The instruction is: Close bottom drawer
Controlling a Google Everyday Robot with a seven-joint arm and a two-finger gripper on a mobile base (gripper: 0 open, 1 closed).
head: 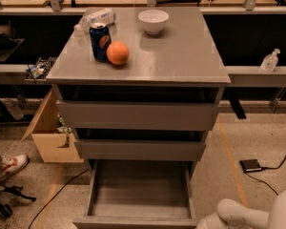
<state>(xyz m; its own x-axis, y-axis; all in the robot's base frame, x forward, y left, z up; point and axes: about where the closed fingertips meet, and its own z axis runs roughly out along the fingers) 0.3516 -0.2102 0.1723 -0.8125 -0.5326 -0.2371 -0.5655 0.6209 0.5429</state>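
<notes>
Item under inspection: the bottom drawer [138, 192], lowest of three in the grey cabinet [207, 104]. It stands pulled well out toward the camera, its grey box interior exposed and holding nothing visible. Its front panel runs left to right along the lower edge of the view. The middle drawer [140, 150] and top drawer [138, 116] above it sit much further in.

Claw: not in view. Only a white arm link [243, 214] shows at the lower right corner, but the claw is shut; whether it holds anything thin cannot be told.

Governing relation: the drawer lies to the left of the visible arm link, with the right end of its front panel just beside that link. The drawer's travel runs straight away from the camera, into the cabinet. Judgement: the push has to land on the front panel and follow that line. An off-centre contact at the right end risks skewing the box in its runners.

Cabinet surface: a can [100, 42], an orange [117, 53] and a bowl [153, 21], all well clear of the work.
</notes>
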